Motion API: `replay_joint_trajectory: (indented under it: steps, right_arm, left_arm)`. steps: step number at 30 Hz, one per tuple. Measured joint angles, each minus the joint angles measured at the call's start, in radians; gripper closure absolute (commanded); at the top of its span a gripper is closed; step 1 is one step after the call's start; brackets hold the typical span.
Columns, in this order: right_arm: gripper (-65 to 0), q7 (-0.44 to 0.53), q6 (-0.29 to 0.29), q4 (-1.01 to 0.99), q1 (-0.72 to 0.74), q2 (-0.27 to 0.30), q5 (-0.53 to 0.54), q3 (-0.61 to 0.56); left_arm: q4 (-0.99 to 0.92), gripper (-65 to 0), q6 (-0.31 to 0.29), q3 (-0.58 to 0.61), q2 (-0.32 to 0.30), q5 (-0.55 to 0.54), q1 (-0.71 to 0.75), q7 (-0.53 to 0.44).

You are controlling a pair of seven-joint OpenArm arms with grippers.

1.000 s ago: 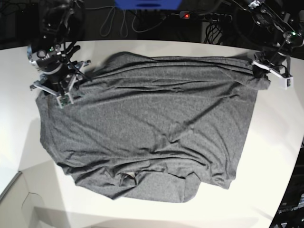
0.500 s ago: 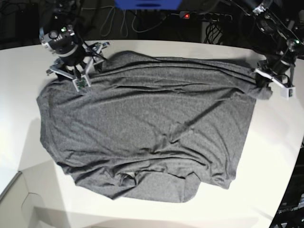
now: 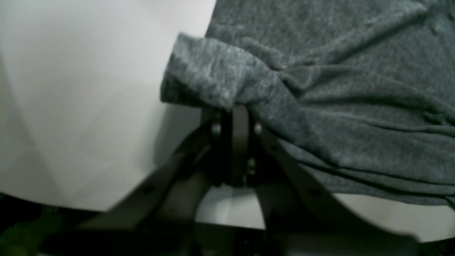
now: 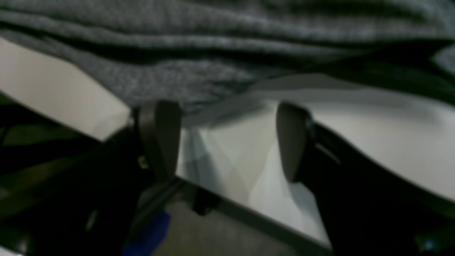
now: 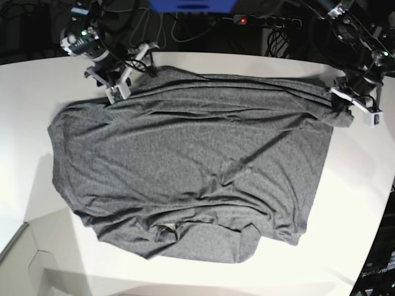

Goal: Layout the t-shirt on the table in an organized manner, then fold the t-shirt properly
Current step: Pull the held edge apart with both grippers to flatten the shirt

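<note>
White table (image 5: 364,203) carries everything; dark cables and a blue box sit beyond its far edge. We see the t-shirt (image 5: 191,166) spread across most of it, wrinkled, bottom edge bunched near the front. Our left gripper (image 3: 234,117) is clamped on a bunched corner of the cloth at the shirt's far side. Our right gripper (image 4: 227,138) has jaws spread with nothing between them, hovering over bare table just beside the shirt's edge.
</note>
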Motion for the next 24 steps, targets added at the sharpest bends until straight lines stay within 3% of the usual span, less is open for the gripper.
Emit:
replay_joint_trajectory:
  steps: [8, 11, 17, 24]
  right_arm:
    - [-41.8, 0.002, 0.0, -0.014, 0.005, 0.002, 0.037, -0.023]
    - [-31.9, -0.009, 0.0, -0.016, 0.005, 0.002, 0.037, -0.06]
    - [-0.2, -0.024, 0.0, -0.019, 0.001, 0.002, 0.029, -0.087]
    - [0.0, -0.028, 0.0, 0.048, -0.009, 0.002, 0.026, -0.078]
  left_arm:
    - [0.001, -0.2, 0.0, 0.001, -0.013, -0.001, 0.0, 0.004]
    - [0.001, -0.2, 0.0, 0.001, -0.031, -0.008, 0.0, -0.001]
    - [0.001, -0.2, 0.0, 0.0, -0.037, -0.008, -0.001, 0.003]
    - [0.001, -0.2, 0.0, 0.0, -0.048, -0.008, -0.009, 0.003]
